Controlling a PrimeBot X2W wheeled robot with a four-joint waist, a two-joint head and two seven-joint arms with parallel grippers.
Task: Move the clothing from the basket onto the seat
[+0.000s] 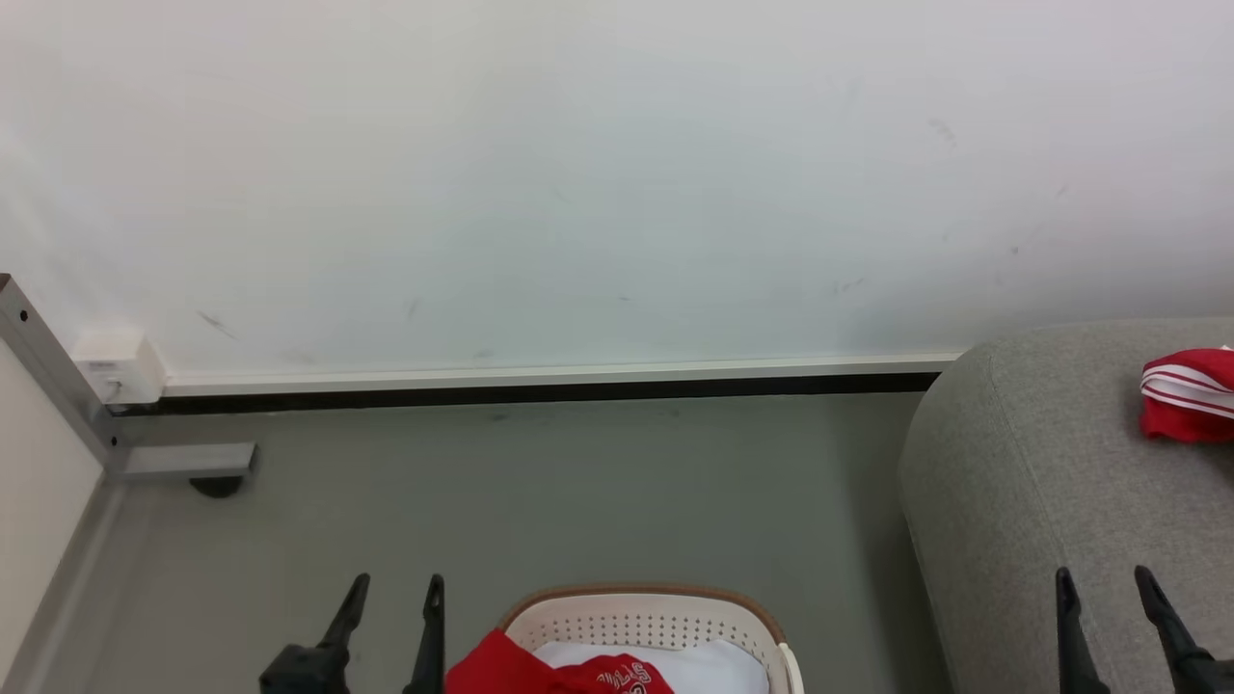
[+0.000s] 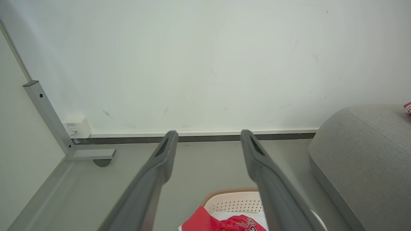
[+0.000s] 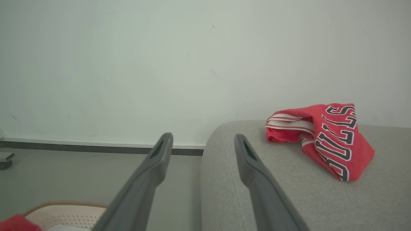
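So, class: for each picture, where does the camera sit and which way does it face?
Head: up high, facing wall and floor; left tool and right tool at the bottom.
Left wrist: behind the open left tool, facing the wall past the basket.
Right wrist: behind the open right tool, facing the sofa corner and jersey.
Shared: all three show basket and sofa.

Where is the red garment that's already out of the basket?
The red garment lies on the grey seat, at the head view's right edge, ahead of the open right hand.
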